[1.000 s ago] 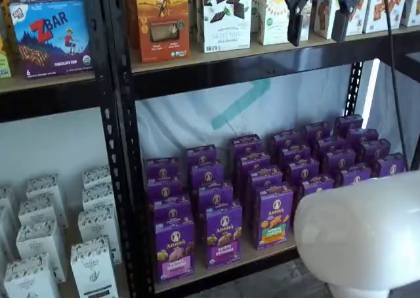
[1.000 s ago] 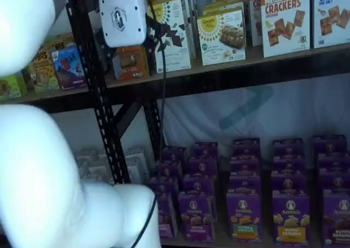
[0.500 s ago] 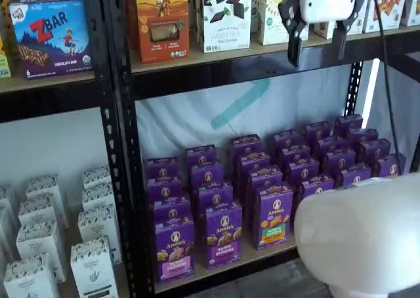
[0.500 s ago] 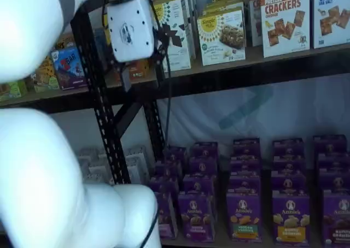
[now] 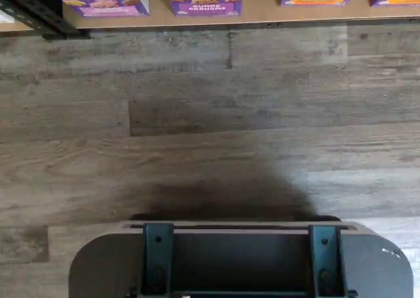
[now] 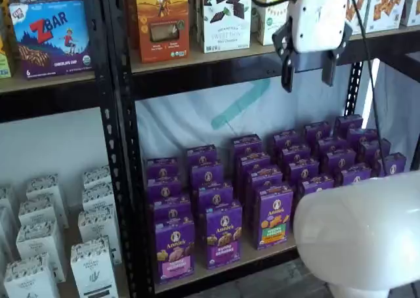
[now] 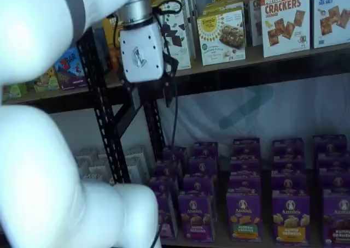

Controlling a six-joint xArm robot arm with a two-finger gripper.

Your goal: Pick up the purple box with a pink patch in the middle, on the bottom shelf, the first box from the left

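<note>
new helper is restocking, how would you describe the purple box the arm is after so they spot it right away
Look at the bottom shelf of the black rack, packed with purple boxes. The purple box stands in the front row at the far left end; only it has a pink band across its lower face.

wrist view straight down, both shelf views frontal, sharing purple boxes [image 6: 223, 234]

Purple box [image 6: 174, 249] – upright, pink-banded – bottom shelf [image 6: 223, 266] front

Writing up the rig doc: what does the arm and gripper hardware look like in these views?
Glossy white rounded arm links. The gripper has a boxy white body with a small round dark logo, seen in a shelf view, and two black fingers. A thin black cable hangs beside it.
</note>
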